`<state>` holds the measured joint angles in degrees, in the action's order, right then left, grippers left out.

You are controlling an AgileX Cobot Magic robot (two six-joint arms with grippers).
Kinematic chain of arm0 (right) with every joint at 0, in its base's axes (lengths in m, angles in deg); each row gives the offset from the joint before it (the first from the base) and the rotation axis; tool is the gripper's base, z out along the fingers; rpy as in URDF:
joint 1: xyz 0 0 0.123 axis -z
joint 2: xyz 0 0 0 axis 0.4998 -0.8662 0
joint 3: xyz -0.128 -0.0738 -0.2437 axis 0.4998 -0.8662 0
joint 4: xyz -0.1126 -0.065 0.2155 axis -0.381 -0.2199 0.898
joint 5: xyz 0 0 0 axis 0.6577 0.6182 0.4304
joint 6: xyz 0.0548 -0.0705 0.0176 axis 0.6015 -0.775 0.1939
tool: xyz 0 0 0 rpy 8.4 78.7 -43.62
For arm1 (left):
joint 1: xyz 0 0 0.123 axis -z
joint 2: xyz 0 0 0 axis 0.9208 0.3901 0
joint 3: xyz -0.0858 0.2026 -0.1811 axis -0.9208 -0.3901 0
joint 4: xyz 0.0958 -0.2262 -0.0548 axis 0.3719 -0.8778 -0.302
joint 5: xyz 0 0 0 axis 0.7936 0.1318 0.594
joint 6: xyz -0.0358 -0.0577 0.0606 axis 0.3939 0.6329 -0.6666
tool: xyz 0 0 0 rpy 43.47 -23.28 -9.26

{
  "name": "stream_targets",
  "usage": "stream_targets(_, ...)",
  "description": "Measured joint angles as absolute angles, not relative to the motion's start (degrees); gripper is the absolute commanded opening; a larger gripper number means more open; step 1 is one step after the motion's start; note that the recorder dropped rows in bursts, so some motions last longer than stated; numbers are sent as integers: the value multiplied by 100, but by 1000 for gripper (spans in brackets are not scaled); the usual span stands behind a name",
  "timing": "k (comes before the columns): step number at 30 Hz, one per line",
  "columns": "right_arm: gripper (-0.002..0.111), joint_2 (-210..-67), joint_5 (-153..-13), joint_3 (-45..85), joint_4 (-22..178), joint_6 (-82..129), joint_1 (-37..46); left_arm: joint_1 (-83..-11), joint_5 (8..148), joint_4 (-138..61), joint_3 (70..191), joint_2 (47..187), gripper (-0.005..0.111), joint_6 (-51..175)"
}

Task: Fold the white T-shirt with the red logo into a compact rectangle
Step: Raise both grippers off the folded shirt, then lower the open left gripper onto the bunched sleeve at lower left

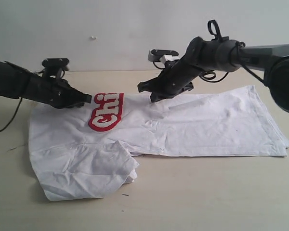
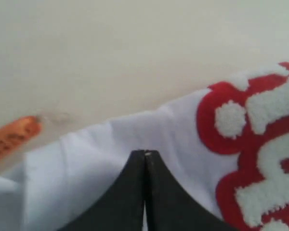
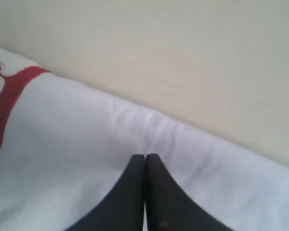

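Observation:
The white T-shirt [image 1: 197, 120] lies spread across the table, with its left part doubled over into a rumpled flap [image 1: 86, 168]. The red logo [image 1: 105, 113] shows only in part, near the far edge on the left. My left gripper [image 1: 88, 98] is shut, its tips low over the far edge beside the logo [image 2: 250, 144]; in the left wrist view the left gripper [image 2: 145, 153] sits over white cloth [image 2: 111, 154], near an orange neck tag [image 2: 14, 137]. My right gripper [image 1: 143, 89] is shut over the far edge just right of the logo. The right wrist view shows the right gripper [image 3: 145, 156] above wrinkled cloth [image 3: 86, 144].
The pale wooden table [image 1: 207, 192] runs bare in front of the shirt and behind its far edge. A light wall [image 1: 111, 29] stands close behind the table. Cables hang from both dark arms.

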<state>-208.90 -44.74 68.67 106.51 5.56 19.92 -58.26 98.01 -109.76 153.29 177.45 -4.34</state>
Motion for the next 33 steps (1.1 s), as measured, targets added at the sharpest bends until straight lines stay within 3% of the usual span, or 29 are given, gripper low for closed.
stream_targets(3,13,-20504,-4145,6901,10261,763,2225,-6037,9848,-10919,15306,17335,0,-399)
stream_targets(11,13,-20266,-3544,6122,8703,2168,3389,-6366,10376,-10541,14696,16519,0,-151)
stream_targets(18,13,-20170,-4039,5662,8682,2105,3516,-6366,11705,-9628,14641,16406,0,327)
stream_targets(22,13,-19894,-4076,5651,8658,1970,3552,-6366,12058,-8641,14641,15933,17,1200)
stream_targets(28,13,-19578,-3820,5651,8692,1759,3575,-6673,12179,-6750,14641,15476,58,3705)
stream_targets(30,13,-19551,-3703,5651,8692,1706,3575,-6804,12585,-6660,14617,15516,61,3946)
stream_targets(33,13,-19551,-3530,5651,8725,1610,3575,-6571,13244,-7057,14164,15598,53,3387)
